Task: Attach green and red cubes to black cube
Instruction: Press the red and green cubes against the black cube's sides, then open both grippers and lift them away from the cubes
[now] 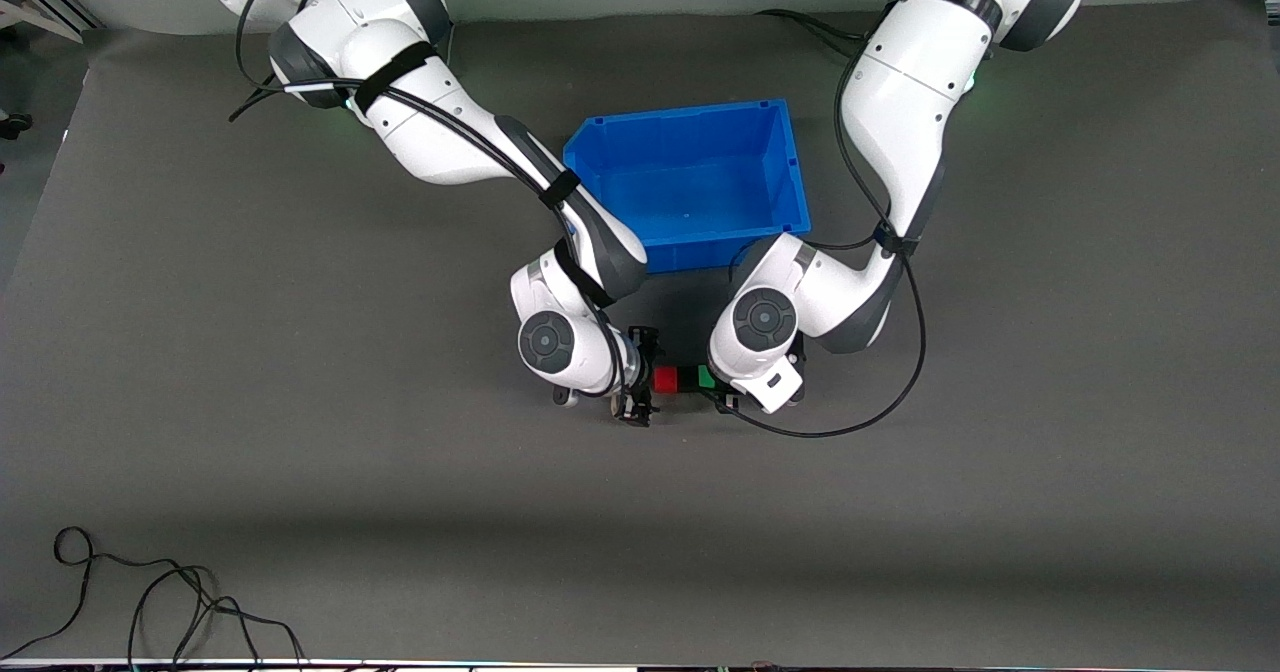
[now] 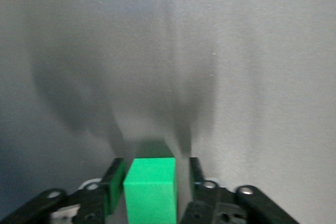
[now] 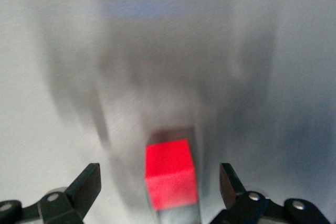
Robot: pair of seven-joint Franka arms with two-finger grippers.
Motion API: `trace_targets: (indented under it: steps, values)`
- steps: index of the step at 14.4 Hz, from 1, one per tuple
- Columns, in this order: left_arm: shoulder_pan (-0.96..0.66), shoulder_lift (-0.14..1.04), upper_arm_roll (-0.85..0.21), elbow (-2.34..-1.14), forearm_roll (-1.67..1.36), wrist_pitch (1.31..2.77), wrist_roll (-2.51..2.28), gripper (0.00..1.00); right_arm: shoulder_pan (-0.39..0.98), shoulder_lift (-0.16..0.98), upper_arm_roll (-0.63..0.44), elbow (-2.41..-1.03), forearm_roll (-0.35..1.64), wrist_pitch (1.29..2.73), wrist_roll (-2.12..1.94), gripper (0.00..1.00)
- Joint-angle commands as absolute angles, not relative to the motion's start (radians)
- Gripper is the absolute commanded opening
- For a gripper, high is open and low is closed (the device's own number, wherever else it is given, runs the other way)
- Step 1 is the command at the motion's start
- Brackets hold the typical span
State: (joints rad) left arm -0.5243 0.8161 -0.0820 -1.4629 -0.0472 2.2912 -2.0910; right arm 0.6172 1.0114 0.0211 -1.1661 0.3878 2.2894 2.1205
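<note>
Both grippers are letting go around a joined row of cubes just nearer the camera than the bin.

The red cube [image 1: 664, 381], black cube [image 1: 686, 381] and green cube [image 1: 706, 378] are sitting in one row on the grey mat [image 1: 300, 402], touching, with the row's long axis running from one arm's end of the table toward the other. The right gripper [image 1: 637, 392] is sitting at the red end, its fingers [image 3: 84, 184] spread wide and clear of the cube on both sides. The left gripper [image 1: 728, 399] is straddling the green end, one finger [image 2: 113, 182] seeming to touch the cube, the other just apart, so the hold looks loosened. Farther off, the blue bin [image 1: 790, 167] is standing empty. To my eye, the cubes look attached, and each arm only needs to lift straight up.
</note>
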Motion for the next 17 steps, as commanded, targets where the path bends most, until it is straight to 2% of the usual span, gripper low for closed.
trace_targets:
  steps: [1,3,5,8,12,17]
  values:
    - [-0.508,0.816,-0.071,-1.41,-0.029,2.263,-2.083,1.0,0.62,0.951,0.008,-1.172,0.376,2.283,2.103,1.0]
    - [-0.467,0.805,-0.071,-1.376,-0.009,2.234,-2.077,1.0,0.609,0.933,0.006,-1.173,0.364,2.283,2.069,1.0]
    - [-0.413,0.798,-0.072,-1.309,0.02,2.13,-2.036,1.0,0.597,0.89,-0.001,-1.193,0.362,2.266,2.071,0.99]
    - [-0.315,0.758,-0.074,-1.238,0.02,1.988,-1.864,1.0,0.594,0.813,-0.05,-1.21,0.362,2.137,2.063,0.99]
    - [-0.2,0.641,-0.072,-1.247,0.018,1.841,-1.547,1.0,0.549,0.714,-0.071,-1.221,0.364,2.014,1.967,1.0]
    - [-0.036,0.499,-0.074,-1.246,0.011,1.599,-1.122,1.0,0.479,0.5,-0.092,-1.27,0.314,1.79,1.809,1.0]
